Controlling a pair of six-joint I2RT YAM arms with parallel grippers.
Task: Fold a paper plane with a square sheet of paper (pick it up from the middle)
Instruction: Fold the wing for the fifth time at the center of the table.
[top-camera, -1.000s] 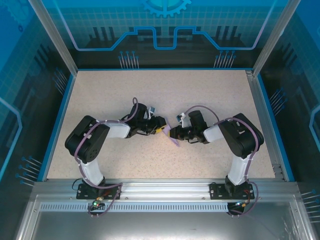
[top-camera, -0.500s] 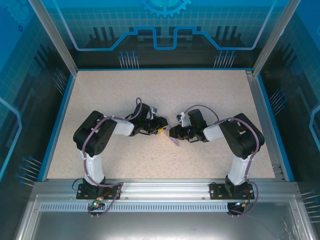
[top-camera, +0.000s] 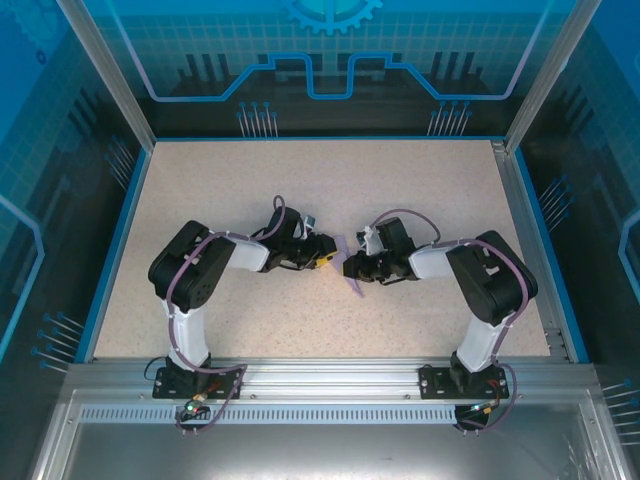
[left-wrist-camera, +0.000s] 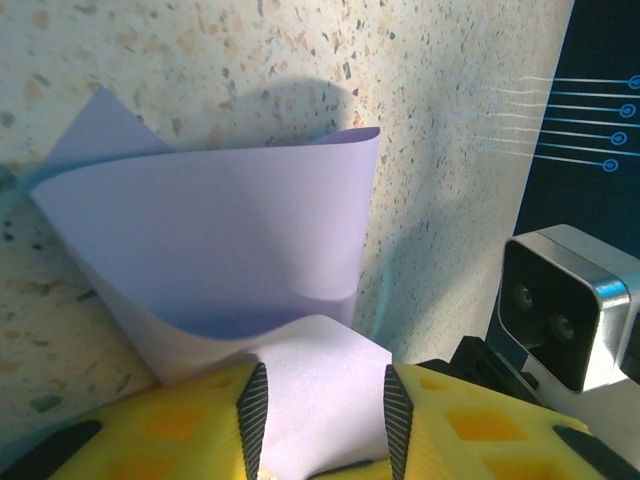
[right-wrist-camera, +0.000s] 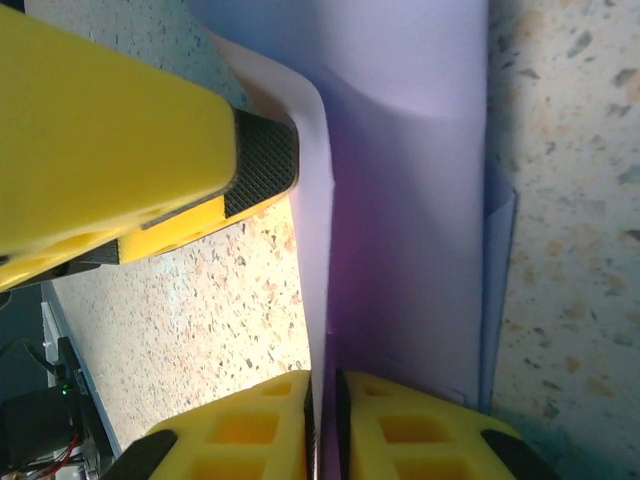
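The square sheet of paper (left-wrist-camera: 220, 240), pale lavender, is bent into a curl above the speckled table, between the two grippers at mid-table (top-camera: 353, 287). My right gripper (right-wrist-camera: 325, 420) is shut on its lower edge, both pads pinching the doubled sheet (right-wrist-camera: 410, 200). From above, the right gripper (top-camera: 350, 268) meets the left gripper (top-camera: 325, 262) almost tip to tip. The left gripper (left-wrist-camera: 325, 420) has its jaws apart, and a white flap of the sheet lies in the gap between the pads. One left finger (right-wrist-camera: 120, 150) touches the sheet's bent edge with its black pad.
The speckled table (top-camera: 220, 190) is bordered by a blue rim and metal posts. The right wrist's camera housing (left-wrist-camera: 565, 300) sits close beside the left gripper. Both arms reach inward from their bases at the near edge.
The left arm's elbow has swung right and the right arm's elbow has shifted outward. The grippers stay together, and part of the sheet now stands up behind them.
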